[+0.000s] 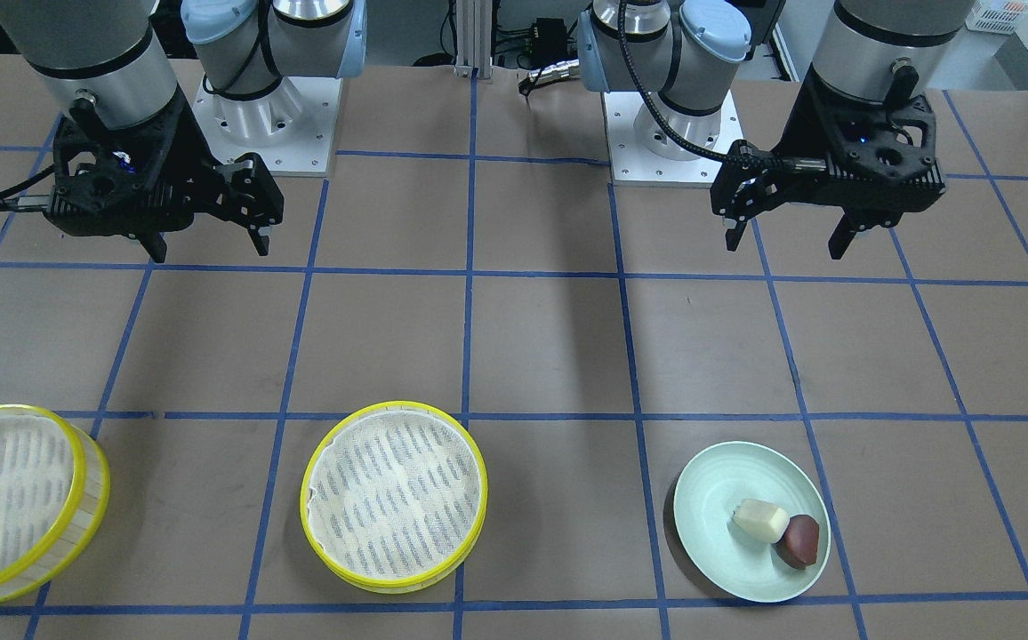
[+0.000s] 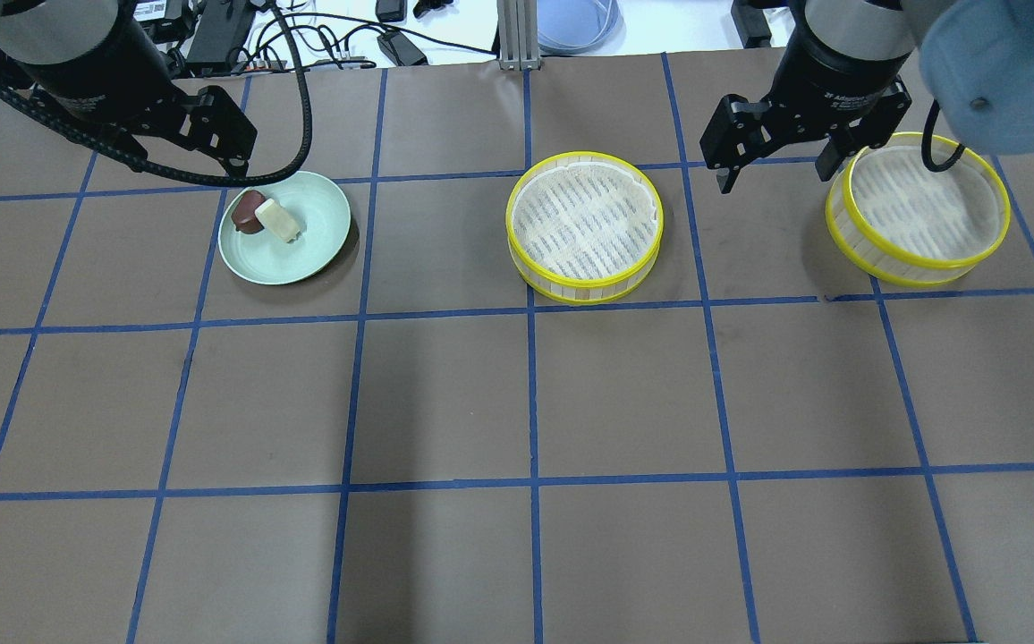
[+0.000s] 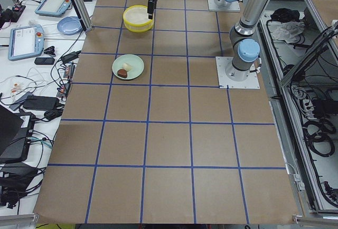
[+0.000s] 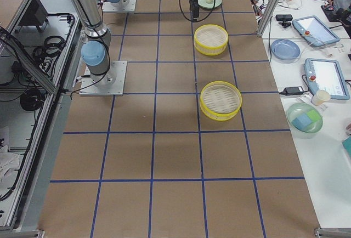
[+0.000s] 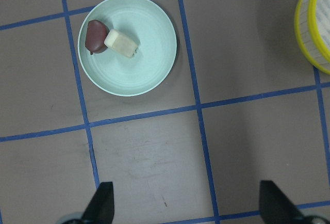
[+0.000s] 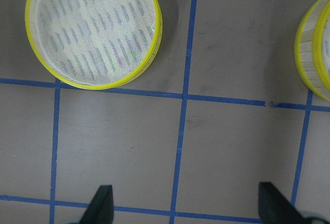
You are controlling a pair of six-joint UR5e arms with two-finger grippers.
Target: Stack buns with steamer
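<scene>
Two buns lie touching each other on a pale green plate (image 1: pixel 718 498), toward its edge on the robot's left side of the table (image 1: pixel 532 338). The cream-white bun (image 1: pixel 760 520) is a small blocky piece with soft corners. The dark reddish-brown bun (image 1: pixel 800 540) is a similar size, rounder, with a slight sheen. Neither is in a steamer yet, so the task looks unstarted.

The steamer is two separate tiers, both empty and flat on the table. One tier (image 1: pixel 394 496) sits near the middle of the table, well apart from the plate. The second tier (image 2: pixel 919 210) sits farther to the robot's right. Each is round and shallow, with a bright yellow rim, pale slatted sides and a white perforated mesh liner.

The layout seems to split the work. The buns are on the left arm's side and the tiers are within the right arm's reach.

The left gripper (image 1: pixel 785 244) hangs above the table on the robot's side of the plate, jaws spread wide and holding nothing. Its wrist camera looks down on the plate and both buns, which suits a descent onto a bun.

The right gripper (image 1: pixel 212 249) hangs above the table between the two tiers, jaws also wide apart and empty, probably ready to lift one tier onto the other
</scene>
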